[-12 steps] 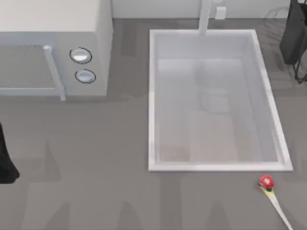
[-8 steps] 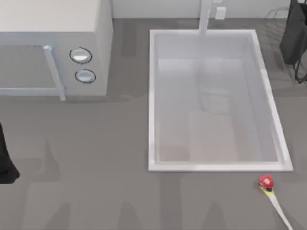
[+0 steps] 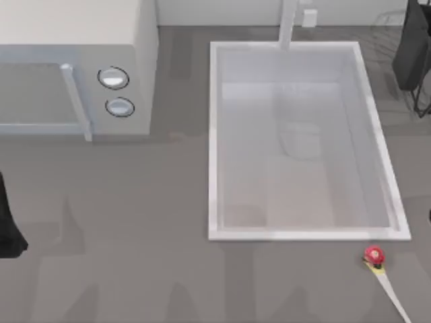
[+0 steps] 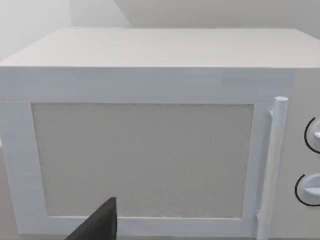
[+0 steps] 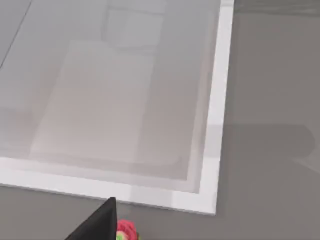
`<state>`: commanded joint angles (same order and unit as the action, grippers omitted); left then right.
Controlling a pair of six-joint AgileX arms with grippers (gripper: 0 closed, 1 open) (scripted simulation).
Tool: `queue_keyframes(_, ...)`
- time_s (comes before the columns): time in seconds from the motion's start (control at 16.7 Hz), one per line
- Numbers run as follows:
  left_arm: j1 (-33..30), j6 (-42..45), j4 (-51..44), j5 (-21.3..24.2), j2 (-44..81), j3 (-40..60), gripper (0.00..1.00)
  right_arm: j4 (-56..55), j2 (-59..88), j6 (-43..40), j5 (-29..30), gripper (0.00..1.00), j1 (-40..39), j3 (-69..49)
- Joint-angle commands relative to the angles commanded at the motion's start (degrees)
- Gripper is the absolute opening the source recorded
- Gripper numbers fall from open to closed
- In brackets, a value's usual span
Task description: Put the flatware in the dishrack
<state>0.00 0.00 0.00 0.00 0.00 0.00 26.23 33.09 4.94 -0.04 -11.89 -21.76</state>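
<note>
The flatware [image 3: 374, 257] lies on the grey counter just in front of the sink's near right corner. Its red head sits beside the rim and its cream handle runs off toward the lower right. In the right wrist view the red head [image 5: 126, 231] shows at the picture's edge, beside a dark part of my right gripper [image 5: 100, 222]. A sliver of my right arm [image 3: 429, 215] shows at the top view's right edge. The dishrack [image 3: 412, 54], dark wires with a dark slab, stands at the far right. My left arm [image 3: 7, 225] is parked at the left edge.
A large white sink basin [image 3: 213, 134] takes up the middle right, with a faucet [image 3: 288, 23] at its far side. Its rim [image 5: 212, 125] separates the flatware from the basin. A white microwave [image 3: 81, 40] stands at the far left, facing the left wrist camera [image 4: 150, 85].
A dark sliver of my right arm has come into the top view at the right edge. The flatware has not moved, and the left arm is still.
</note>
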Motion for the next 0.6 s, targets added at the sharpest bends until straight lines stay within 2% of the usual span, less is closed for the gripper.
queue_keyframes(0.3,0.00,0.00,0.00,0.00,0.00,0.00,1.00,18.66,26.84,3.38,0.13,1.00,-8.10,-14.53)
queue_keyframes(0.6,0.00,0.00,0.00,0.00,0.00,0.00,1.00,31.16,42.91,5.90,0.11,1.00,-13.93,-25.82)
